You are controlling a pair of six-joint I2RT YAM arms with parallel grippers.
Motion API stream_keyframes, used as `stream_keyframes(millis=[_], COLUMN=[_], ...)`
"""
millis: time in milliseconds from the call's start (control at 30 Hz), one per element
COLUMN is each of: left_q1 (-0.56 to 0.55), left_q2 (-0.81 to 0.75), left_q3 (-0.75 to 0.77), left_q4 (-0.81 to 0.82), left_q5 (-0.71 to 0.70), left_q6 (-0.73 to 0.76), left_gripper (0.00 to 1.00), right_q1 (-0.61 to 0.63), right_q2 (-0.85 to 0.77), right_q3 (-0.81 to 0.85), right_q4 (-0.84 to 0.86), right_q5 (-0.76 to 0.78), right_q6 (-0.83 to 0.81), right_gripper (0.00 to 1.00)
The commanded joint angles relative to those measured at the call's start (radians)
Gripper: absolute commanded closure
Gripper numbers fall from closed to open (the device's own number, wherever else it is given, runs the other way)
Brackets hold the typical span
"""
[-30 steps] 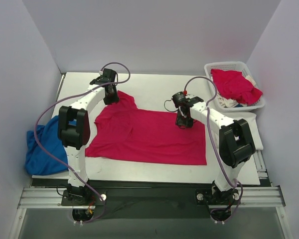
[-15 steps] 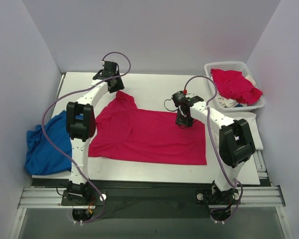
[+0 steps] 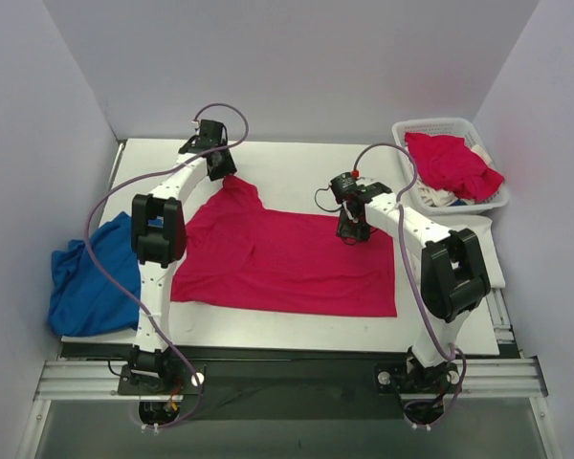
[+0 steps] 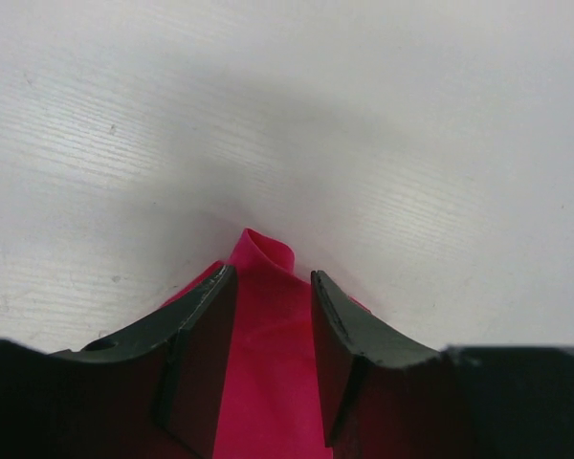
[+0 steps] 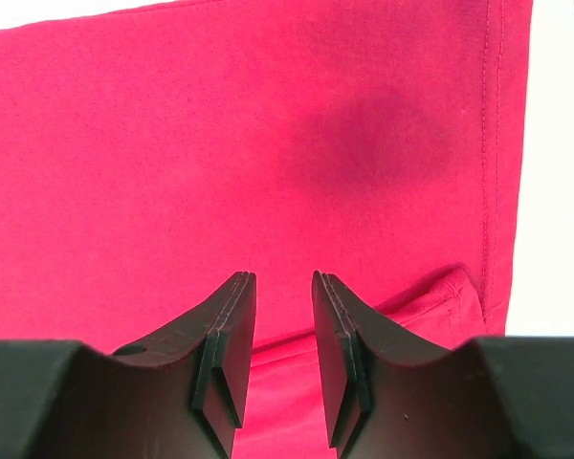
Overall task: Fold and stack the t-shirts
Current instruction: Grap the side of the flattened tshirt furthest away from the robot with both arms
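Observation:
A pinkish-red t-shirt (image 3: 287, 258) lies spread flat across the middle of the table. Its far-left sleeve (image 4: 268, 251) ends in a small curled tip. My left gripper (image 3: 220, 172) hovers over that tip. In the left wrist view the left gripper (image 4: 273, 277) is open, its jaws apart with the cloth lying loose between them. My right gripper (image 3: 352, 232) is above the shirt's far edge near the hem. In the right wrist view the right gripper (image 5: 282, 282) is open over the shirt (image 5: 220, 143), beside a small fold of cloth (image 5: 440, 301).
A white lattice basket (image 3: 450, 126) stands at the back right, holding another red t-shirt (image 3: 450, 163) and a bit of white cloth (image 3: 438, 199). A blue cloth (image 3: 86, 277) is bunched over the table's left edge. Walls close in the left, back and right.
The left gripper has opened and let go of the sleeve, and the left arm has shifted slightly toward the back. The right arm has hardly moved.

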Motion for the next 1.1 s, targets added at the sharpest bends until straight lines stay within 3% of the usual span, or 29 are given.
stream_keyframes(millis=[0,100,367,500,533,667,800,1067], left_q1=[0.010,0.016,0.021,0.021,0.022,0.021,0.022,0.022], left_q2=[0.013,0.015,0.059,0.073,0.073,0.066,0.043,-0.023], left_q3=[0.062,0.065,0.124,0.138,0.138,0.122,0.102,0.074], left_q4=[-0.014,-0.017,-0.056,-0.072,-0.074,-0.080,-0.071,-0.053], left_q5=[-0.014,-0.018,-0.002,0.008,0.009,0.001,-0.013,0.005], left_q6=[-0.010,-0.008,-0.007,-0.013,-0.013,-0.015,-0.013,-0.002], left_gripper=[0.54,0.57,0.51,0.53,0.54,0.80,0.95,1.00], right_q1=[-0.002,-0.002,-0.002,-0.005,-0.004,-0.005,-0.004,-0.074], right_q2=[0.020,0.020,0.012,0.009,0.007,0.006,0.003,0.019], right_q3=[0.028,0.029,0.028,0.025,0.025,0.025,0.023,0.061], right_q4=[-0.051,-0.053,-0.056,-0.057,-0.057,-0.059,-0.060,-0.065], right_q5=[0.029,0.030,0.038,0.039,0.042,0.042,0.047,0.088], right_q6=[0.006,0.006,0.006,0.007,0.007,0.009,0.012,-0.002], right_gripper=[0.69,0.69,0.69,0.69,0.69,0.69,0.69,0.69])
